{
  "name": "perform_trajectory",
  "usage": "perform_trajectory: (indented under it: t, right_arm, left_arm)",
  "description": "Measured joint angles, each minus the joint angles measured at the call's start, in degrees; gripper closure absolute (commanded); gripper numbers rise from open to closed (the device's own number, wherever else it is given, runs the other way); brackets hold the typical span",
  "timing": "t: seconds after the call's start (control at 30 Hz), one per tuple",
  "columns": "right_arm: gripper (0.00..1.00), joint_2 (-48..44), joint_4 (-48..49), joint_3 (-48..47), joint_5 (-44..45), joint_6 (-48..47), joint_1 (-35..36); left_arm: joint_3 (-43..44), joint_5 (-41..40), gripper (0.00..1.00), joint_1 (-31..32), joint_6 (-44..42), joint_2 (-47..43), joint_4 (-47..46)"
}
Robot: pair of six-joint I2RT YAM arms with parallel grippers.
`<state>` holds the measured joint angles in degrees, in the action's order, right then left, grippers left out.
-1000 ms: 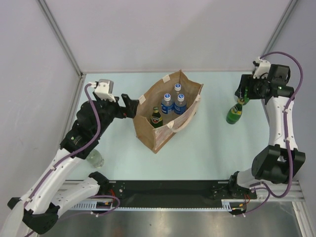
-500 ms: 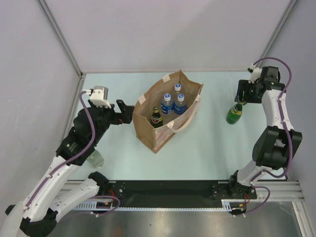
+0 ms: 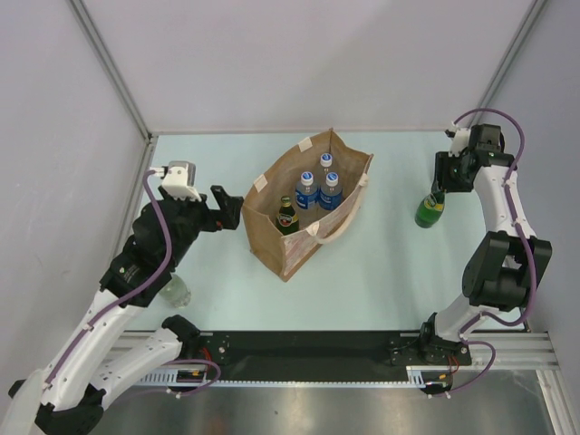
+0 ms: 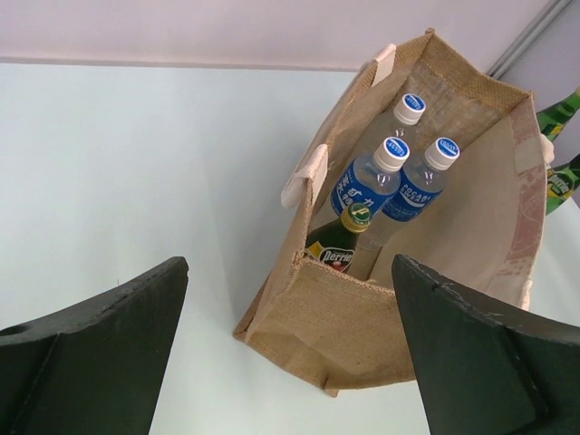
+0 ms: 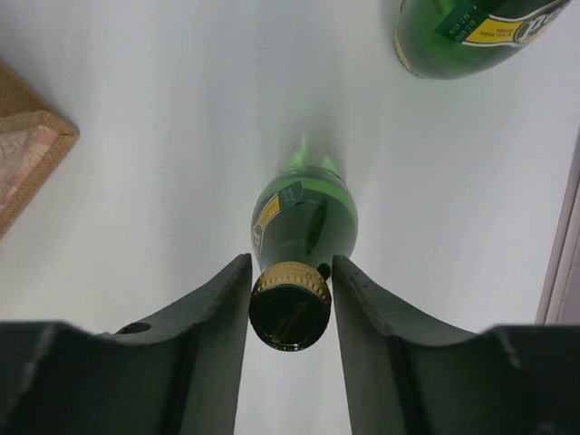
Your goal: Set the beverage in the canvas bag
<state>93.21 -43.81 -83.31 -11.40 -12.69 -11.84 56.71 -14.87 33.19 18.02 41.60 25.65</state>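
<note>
Right claw (image 5: 290, 267) astride gold-capped neck of green glass bottle (image 5: 305, 213), grip unclear, three o'clock from tan canvas bag (image 3: 299, 240); left claw (image 4: 290, 263) agape.

Gripper (image 5: 290, 265) at a green bottle (image 5: 304, 217)
Its fingers (image 5: 210, 313) touch the gold cap (image 5: 290, 308) on both sides; a second bottle (image 5: 471, 32) shows top right, bag (image 5: 27, 149) corner left.

Green bottle (image 3: 430, 209) upright, well right of open canvas bag (image 3: 292, 250).
</note>
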Motion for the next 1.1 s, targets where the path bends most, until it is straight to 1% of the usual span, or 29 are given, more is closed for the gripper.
perform_trajectory:
  t: [0.03,0.07,0.13,0.17,0.27,0.33,0.57,0.67,0.77,0.93,1.1]
  right_arm:
    - [0.65,0.0,-0.02,0.04,0.31,-0.42,0.13]
    - [0.74,0.0,0.0,0.04,0.66,-0.85,0.26]
    - [0.81,-0.17,0.28,0.04,1.88,-1.68,0.7]
    - [0.87,-0.22,0.24,0.09,2.05,-2.1,0.9]
    - [0.97,-0.98,0.55,0.94,2.84,-3.48,2.01]
    - [1.0,-1.6,0.63,1.53,2.95,-4.13,2.67]
    - [1.0,-4.42,-2.6,1.64,0.72,-7.82,4.31]
    - [1.0,-6.16,-6.27,-1.18,-2.56,-9.97,4.79]
    - [1.0,-7.96,-9.42,-6.38,-5.7,-11.32,5.68]
    - [1.0,-9.68,-11.32,-17.22,-10.43,-11.39,8.37]
    - [1.0,-9.42,-12.15,-30.25,-14.6,-9.29,13.27]
  left_arm:
    - [0.0,-0.02,0.0,0.0,-0.02,0.0,0.15]
    - [0.0,0.0,0.0,0.0,-0.02,0.02,0.48]
    - [0.0,0.0,0.0,0.0,-0.04,0.02,1.03]
    - [0.0,-0.02,0.0,0.0,-0.04,0.02,1.38]
    - [0.02,-0.04,0.0,0.0,-0.07,0.02,2.34]
    - [0.13,-0.02,0.0,0.0,-0.09,0.0,2.8]
    - [1.16,-0.02,0.0,0.0,-0.09,-0.04,5.14]
    - [1.18,-0.02,0.0,0.0,-0.04,-0.33,6.01]
    - [1.18,-0.02,0.0,0.0,-0.02,-0.63,7.04]
    - [1.18,-0.04,0.0,0.0,0.2,-0.94,8.17]
    - [1.18,0.04,0.0,0.0,1.55,-1.36,8.41]
